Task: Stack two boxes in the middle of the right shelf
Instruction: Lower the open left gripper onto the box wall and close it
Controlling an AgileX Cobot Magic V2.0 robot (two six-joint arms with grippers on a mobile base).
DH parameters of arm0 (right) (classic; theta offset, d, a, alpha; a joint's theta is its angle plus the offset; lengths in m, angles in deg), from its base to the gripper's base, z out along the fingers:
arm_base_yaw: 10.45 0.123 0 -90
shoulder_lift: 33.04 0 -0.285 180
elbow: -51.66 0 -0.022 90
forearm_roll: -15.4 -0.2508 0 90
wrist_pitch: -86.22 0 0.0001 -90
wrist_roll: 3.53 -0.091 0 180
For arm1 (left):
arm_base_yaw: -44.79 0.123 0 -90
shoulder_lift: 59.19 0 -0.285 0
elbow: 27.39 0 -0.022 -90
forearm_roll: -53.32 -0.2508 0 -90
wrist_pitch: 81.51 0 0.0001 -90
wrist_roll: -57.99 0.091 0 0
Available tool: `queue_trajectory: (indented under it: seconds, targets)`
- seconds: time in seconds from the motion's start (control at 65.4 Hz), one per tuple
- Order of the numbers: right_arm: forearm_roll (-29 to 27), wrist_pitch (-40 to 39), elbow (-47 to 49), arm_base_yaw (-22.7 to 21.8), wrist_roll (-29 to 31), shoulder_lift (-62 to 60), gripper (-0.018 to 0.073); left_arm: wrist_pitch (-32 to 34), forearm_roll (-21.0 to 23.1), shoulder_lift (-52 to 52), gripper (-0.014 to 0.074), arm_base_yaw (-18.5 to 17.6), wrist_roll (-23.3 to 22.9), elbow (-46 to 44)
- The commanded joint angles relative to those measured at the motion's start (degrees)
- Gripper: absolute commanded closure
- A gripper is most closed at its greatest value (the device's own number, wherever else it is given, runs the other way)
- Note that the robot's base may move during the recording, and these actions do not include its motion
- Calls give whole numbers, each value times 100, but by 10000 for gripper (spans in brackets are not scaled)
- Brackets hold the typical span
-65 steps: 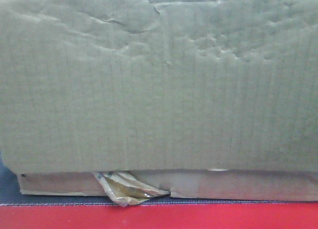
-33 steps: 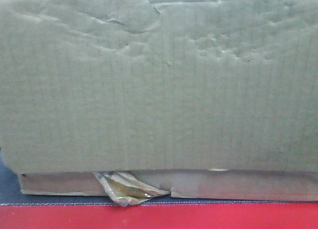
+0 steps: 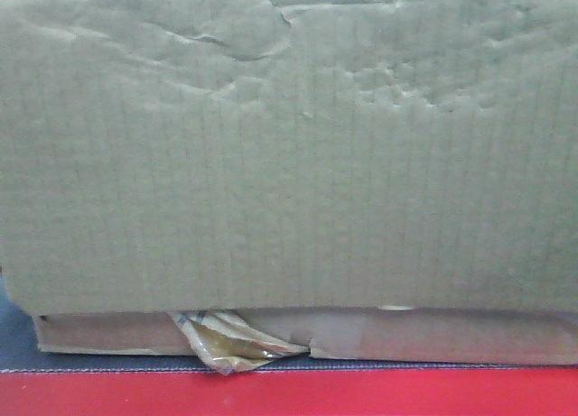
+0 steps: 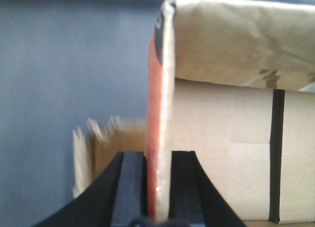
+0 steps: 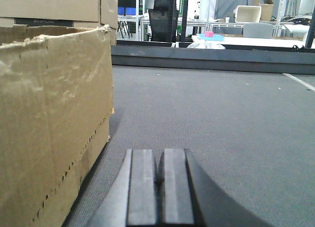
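Observation:
The large carton (image 3: 289,145), with a dented, creased face, fills the front view. It rests on the flatter carton (image 3: 433,337), whose torn yellowish tape flap (image 3: 237,348) hangs out at the lower left. In the left wrist view my left gripper (image 4: 157,158) is shut on the upright edge of a carton wall (image 4: 160,89), orange-red on one side, with a creased flap (image 4: 236,40) above. My right gripper (image 5: 158,158) is shut and empty, low over the grey surface beside a carton's side (image 5: 49,118). The steel shelf is out of view.
The cartons stand on a grey matte surface (image 5: 221,113) with a red front edge (image 3: 289,393). A blurred torn cardboard edge (image 4: 93,148) shows left of my left gripper. More cartons (image 5: 54,5), an office chair (image 5: 162,20) and tables stand far behind.

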Motion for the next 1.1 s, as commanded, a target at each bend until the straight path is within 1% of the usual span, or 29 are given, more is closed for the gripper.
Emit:
queue_trajectory:
  seconds: [0.0,0.076,0.245,0.413,0.504,0.55,0.611,0.703,0.902,0.948,0.994,1.039,1.085]
  targets:
    - [-14,-87,0,-25,-6,-22,724,89,-444,-8,707,-218,-504,610]
    - [-14,-87,0,-25,-6,-22,724,89,-412,-8,707,-252,-673,1062]
    - [-14,-87,0,-25,-6,-22,724,89,-35,-8,707,-252,-880,1872]
    - [-14,-87,0,-25,-6,-22,724,89,582,-8,707,-252,-910,2448]
    - [-14,-87,0,-25,-6,-22,724,135,518,4,707,-252,-973,2664]
    - [-14,-87,0,-25,-6,-22,724,174,439,15,707,-195,-1032,2694]
    - [-14,-87,0,-25,-6,-22,724,216,439,53,707,-133,-1061,2694]
    - [-14,-87,0,-25,-6,-22,724,323,525,87,707,-61,-1061,2694]
    - [-14,-87,0,-25,-6,-22,724,350,665,123,706,-61,-1048,2694]
    - [-14,-87,0,-25,-6,-22,724,387,678,123,692,-61,-1020,2694]
    - [-14,-87,0,-25,-6,-22,724,432,678,123,656,-61,-998,2694]
    - [-14,-87,0,-25,-6,-22,724,444,678,123,605,-61,-998,2694]
    - [-14,-87,0,-25,-6,-22,724,444,678,123,532,-61,-976,2694]
